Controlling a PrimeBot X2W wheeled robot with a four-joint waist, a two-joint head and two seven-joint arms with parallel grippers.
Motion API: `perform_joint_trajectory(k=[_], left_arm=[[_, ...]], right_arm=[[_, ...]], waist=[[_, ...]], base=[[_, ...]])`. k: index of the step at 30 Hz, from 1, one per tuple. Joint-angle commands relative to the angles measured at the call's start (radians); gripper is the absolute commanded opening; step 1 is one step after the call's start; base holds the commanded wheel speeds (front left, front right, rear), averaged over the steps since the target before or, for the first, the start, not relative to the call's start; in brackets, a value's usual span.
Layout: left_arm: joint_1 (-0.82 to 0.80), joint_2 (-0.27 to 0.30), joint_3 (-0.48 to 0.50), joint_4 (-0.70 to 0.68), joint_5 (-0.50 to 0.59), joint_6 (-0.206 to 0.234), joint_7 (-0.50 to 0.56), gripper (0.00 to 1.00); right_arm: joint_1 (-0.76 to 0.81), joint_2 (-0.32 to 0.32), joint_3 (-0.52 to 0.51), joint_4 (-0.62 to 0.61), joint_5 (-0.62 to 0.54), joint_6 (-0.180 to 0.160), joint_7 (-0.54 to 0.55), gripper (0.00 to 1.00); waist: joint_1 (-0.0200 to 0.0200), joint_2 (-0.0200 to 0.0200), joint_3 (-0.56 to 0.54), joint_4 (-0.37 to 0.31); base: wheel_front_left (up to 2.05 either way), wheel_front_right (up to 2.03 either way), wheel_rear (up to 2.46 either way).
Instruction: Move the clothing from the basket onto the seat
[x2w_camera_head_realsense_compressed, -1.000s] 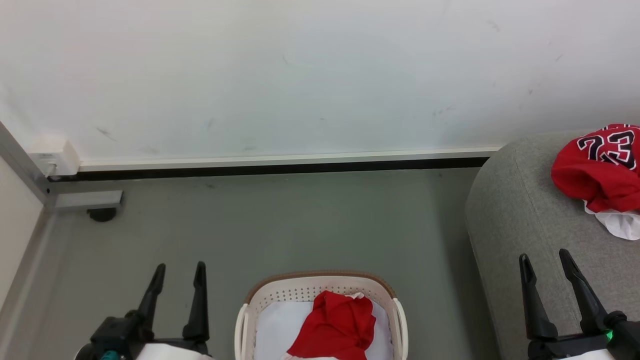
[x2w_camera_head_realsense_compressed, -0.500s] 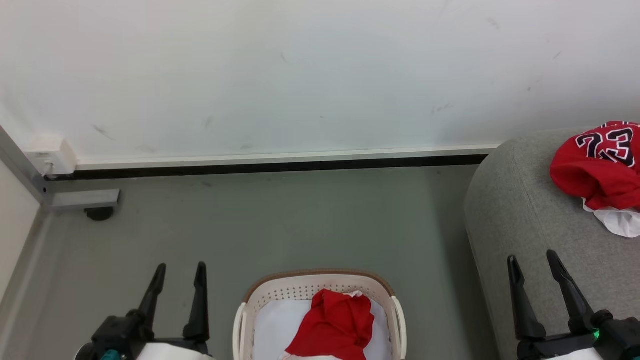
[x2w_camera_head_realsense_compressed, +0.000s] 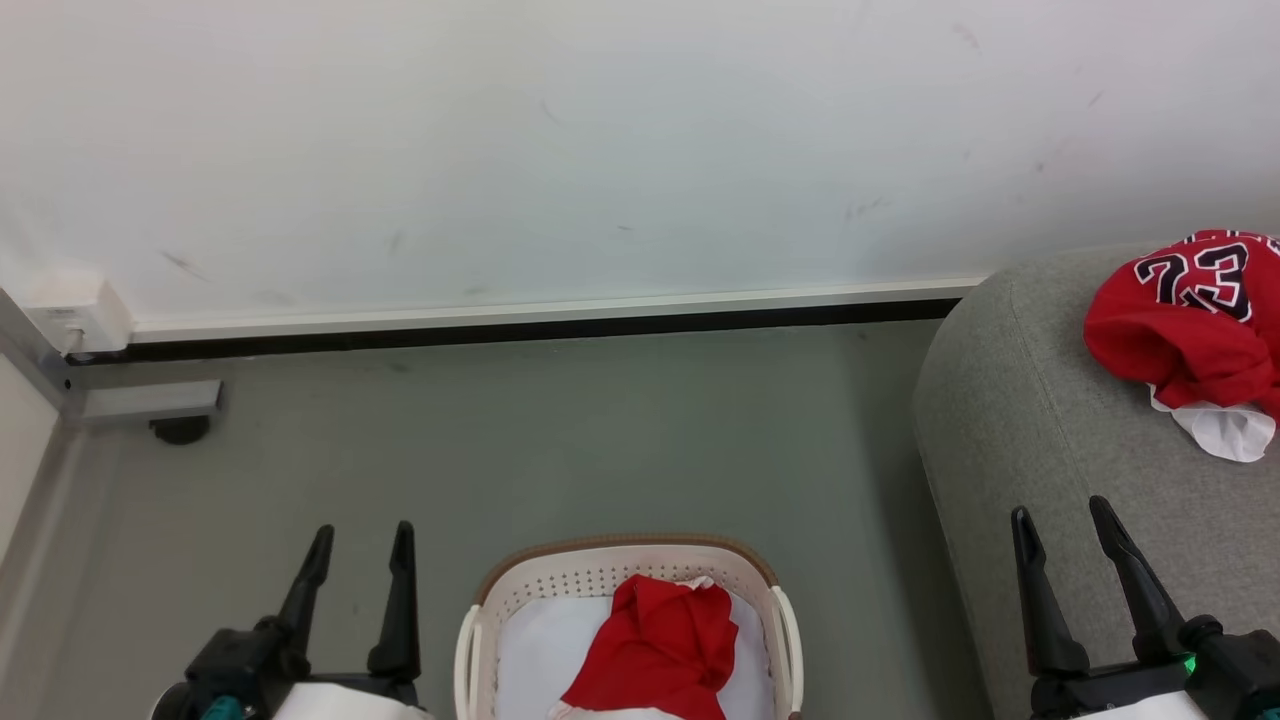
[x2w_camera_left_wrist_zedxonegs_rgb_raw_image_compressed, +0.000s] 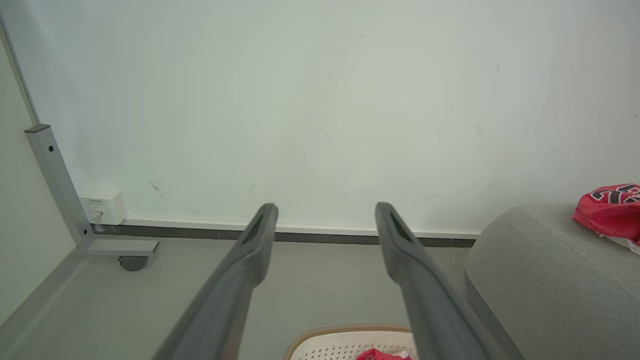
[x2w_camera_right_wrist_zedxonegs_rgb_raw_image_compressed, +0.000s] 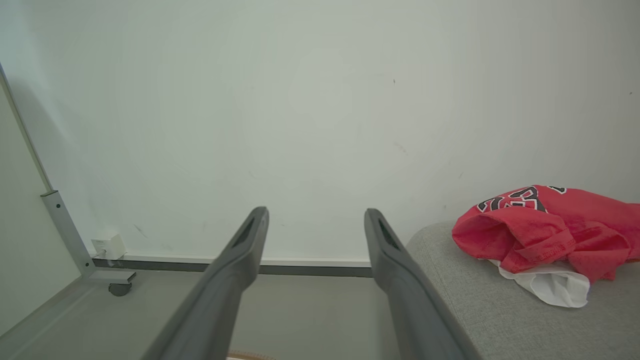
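Left gripper (x2w_camera_head_realsense_compressed: 362, 528) and right gripper (x2w_camera_head_realsense_compressed: 1059, 506) flank the basket (x2w_camera_head_realsense_compressed: 625, 546) — jaws parted, empty; descend centrally onto the red garment (x2w_camera_head_realsense_compressed: 660, 645) — pinch cloth, not liner (x2w_camera_head_realsense_compressed: 535, 650).

The cream-white perforated plastic basket (x2w_camera_head_realsense_compressed: 600, 580) is cropped at 6 o'clock. The red numbered jersey (x2w_camera_head_realsense_compressed: 1170, 335) is cropped at 3 o'clock.
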Motion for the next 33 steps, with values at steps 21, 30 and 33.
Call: perform_joint_trajectory(k=[21,30,33], left_arm=[[-0.114,0.015,-0.008,0.065,0.048,-0.036,0.000,1.00],[-0.208,0.035,-0.076,0.191,0.071,-0.051,0.000,1.00],[-0.259,0.047,-0.106,0.262,0.078,-0.054,0.000,1.00]], right_arm=[[-0.113,-0.027,0.009,-0.019,-0.017,-0.002,0.000,1.00],[-0.192,-0.020,-0.005,-0.041,-0.023,-0.002,0.000,1.00],[-0.220,-0.012,-0.014,-0.051,-0.021,-0.002,0.000,1.00]], waist=[[0.0000,0.0000,0.163,-0.086],[0.0000,0.0000,0.279,-0.146],[0.0000,0.0000,0.322,-0.165]], base=[[0.00,0.00,0.00],[0.00,0.00,0.00],[0.00,0.00,0.00]])
